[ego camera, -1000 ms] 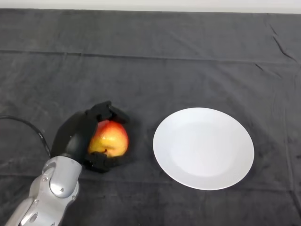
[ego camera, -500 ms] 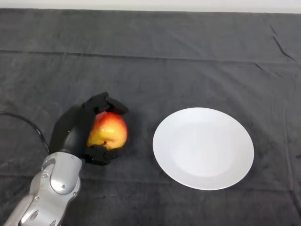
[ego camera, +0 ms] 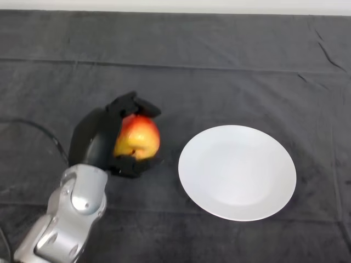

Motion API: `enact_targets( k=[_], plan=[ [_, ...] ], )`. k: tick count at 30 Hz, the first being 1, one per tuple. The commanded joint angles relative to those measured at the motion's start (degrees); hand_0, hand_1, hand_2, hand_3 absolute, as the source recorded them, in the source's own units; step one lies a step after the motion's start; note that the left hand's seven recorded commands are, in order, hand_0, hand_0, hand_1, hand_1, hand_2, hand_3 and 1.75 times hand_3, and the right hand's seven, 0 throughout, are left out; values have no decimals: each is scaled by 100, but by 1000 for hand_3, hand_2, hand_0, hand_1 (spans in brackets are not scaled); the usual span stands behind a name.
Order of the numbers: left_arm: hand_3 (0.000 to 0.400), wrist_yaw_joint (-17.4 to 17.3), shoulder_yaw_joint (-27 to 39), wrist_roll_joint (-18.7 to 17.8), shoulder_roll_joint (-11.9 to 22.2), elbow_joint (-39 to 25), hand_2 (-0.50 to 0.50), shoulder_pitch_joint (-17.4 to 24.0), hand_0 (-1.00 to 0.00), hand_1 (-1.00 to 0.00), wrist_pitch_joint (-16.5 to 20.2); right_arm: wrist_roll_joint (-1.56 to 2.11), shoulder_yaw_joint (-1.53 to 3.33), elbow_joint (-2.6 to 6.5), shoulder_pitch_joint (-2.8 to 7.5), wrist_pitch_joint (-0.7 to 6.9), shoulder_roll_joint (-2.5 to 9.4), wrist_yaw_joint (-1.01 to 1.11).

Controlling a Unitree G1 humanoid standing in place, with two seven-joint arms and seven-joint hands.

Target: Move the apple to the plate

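Note:
A red and yellow apple (ego camera: 137, 137) is held in my black left hand (ego camera: 98, 139), left of the middle of the table. The fingers curl over its top and the thumb sits under it. The apple looks lifted a little off the dark cloth. A white round plate (ego camera: 237, 171) lies flat on the cloth to the right of the apple, with a small gap between them. The plate holds nothing.
The dark cloth (ego camera: 219, 66) covers the whole table and has a few creases at the far right. My silver-grey forearm (ego camera: 71, 219) comes in from the lower left.
My hand has risen with the apple and moved up and slightly right, toward the plate. The plate has not moved.

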Motion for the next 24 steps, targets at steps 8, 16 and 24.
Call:
enact_targets(
  k=[8,16,24],
  plan=[
    [400,263,-616,35,-333,600,0,-738,-1000,-1000,130,62,-87,-57,103,2,-126,-33],
    [400,398,-1089,-171,-457,1126,0,-1110,-1000,-1000,-178,63,-88,-45,99,3,-132,-27],
    [400,539,-1484,-418,-603,2052,0,-1451,-1000,-1000,-746,63,-89,-30,95,5,-139,-20]
  ],
)
